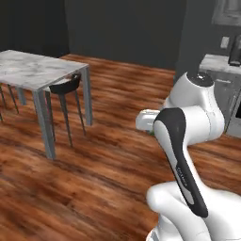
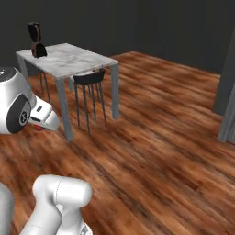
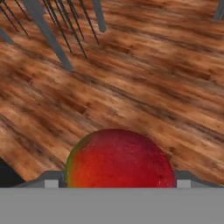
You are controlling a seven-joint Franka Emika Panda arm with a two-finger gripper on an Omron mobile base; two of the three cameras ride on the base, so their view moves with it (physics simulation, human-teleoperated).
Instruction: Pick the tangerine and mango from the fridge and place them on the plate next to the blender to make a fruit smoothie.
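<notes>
1 fruit in the claw right now: the gripper (image 3: 114,186) is pinching the mango (image 3: 119,159), which sits big and red with a green edge at the bottom of the hand view, hanging over bare wood floor (image 3: 144,74). I can't see the fingertips themselves behind it, so how deep the grip is, no idea.

Going outward, the arm (image 1: 181,150) is folded up close to the base, and a sliver of red peeks out under the hand in the right base view. Ahead and to the left is a marble-top table (image 2: 69,59) with a dark stool (image 2: 89,79) tucked under it, and what looks like the blender (image 2: 36,41) stands on the far corner of that table. I can't make out the plate from here.

My worry: the mango is round and smooth, so a jerky drive or quick swing could roll it out of the pinch and onto the floor. Also the table's thin legs (image 3: 46,30) and the stool legs are close on the approach side, so clipping one is possible.

Plenty of open floor to the right and in front, though, so there's room to come around wide.
</notes>
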